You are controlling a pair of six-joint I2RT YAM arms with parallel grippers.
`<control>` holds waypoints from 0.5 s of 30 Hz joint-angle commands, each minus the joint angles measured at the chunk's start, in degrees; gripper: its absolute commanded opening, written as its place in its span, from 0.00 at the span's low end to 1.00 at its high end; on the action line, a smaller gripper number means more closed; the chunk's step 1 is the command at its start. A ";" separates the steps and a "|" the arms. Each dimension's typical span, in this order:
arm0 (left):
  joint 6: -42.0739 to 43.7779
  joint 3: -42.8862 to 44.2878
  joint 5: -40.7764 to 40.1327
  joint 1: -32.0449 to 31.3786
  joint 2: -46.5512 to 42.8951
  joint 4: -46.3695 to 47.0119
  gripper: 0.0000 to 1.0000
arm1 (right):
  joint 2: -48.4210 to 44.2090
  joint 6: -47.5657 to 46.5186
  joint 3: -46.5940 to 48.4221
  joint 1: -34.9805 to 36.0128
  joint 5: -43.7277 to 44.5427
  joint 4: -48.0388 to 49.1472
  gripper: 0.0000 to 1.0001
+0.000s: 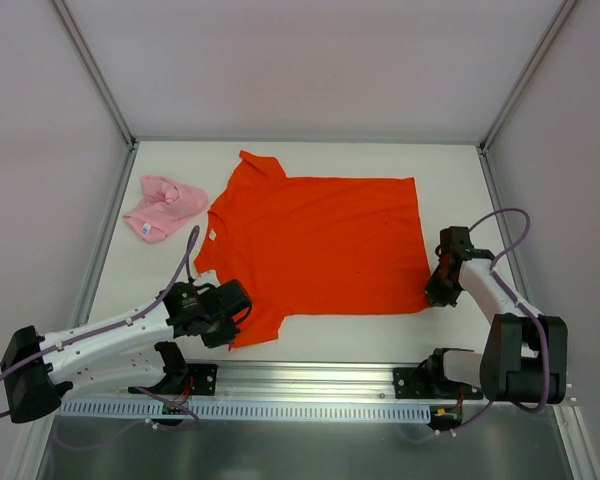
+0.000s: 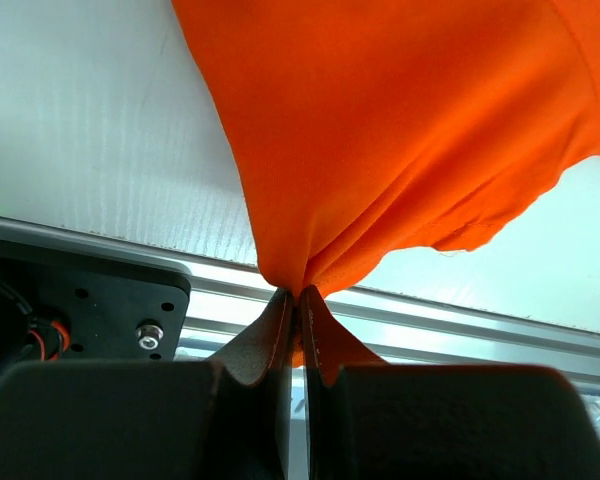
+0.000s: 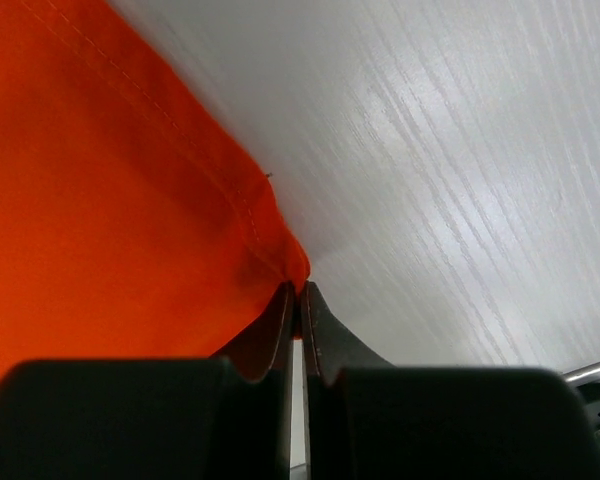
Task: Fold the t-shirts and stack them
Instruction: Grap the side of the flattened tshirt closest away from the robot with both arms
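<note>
The large orange-red t-shirt (image 1: 325, 245) lies spread flat on the white table, collar to the left. My left gripper (image 1: 242, 312) is shut on its near left sleeve; the left wrist view shows the cloth (image 2: 400, 130) bunched and pulled up into the closed jaws. My right gripper (image 1: 433, 295) is shut on the shirt's near right hem corner (image 3: 280, 255), low at the table. The small pale pink t-shirt (image 1: 163, 207) lies crumpled at the far left, apart from both grippers.
The white table (image 1: 450, 170) is bounded by grey walls at the back and both sides. A metal rail (image 1: 310, 378) with the two arm bases runs along the near edge. Purple cables loop beside each arm.
</note>
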 commanded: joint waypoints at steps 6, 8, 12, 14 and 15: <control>-0.77 3.86 -5.61 -0.74 -3.08 -7.09 0.00 | -3.71 0.38 2.52 0.36 0.30 -6.40 0.01; -0.86 5.00 -7.18 -0.74 -3.96 -8.92 0.00 | -3.54 0.47 2.78 0.36 0.91 -7.54 0.01; -1.04 7.20 -9.82 -0.74 -5.02 -11.13 0.00 | -3.45 0.64 2.87 0.45 0.74 -7.81 0.01; -0.77 8.08 -10.79 -0.65 -4.85 -11.57 0.00 | -3.28 0.56 3.05 0.36 0.48 -7.55 0.01; -0.25 8.78 -11.14 -0.56 -4.24 -11.66 0.00 | -3.28 0.56 3.13 0.36 0.04 -7.46 0.01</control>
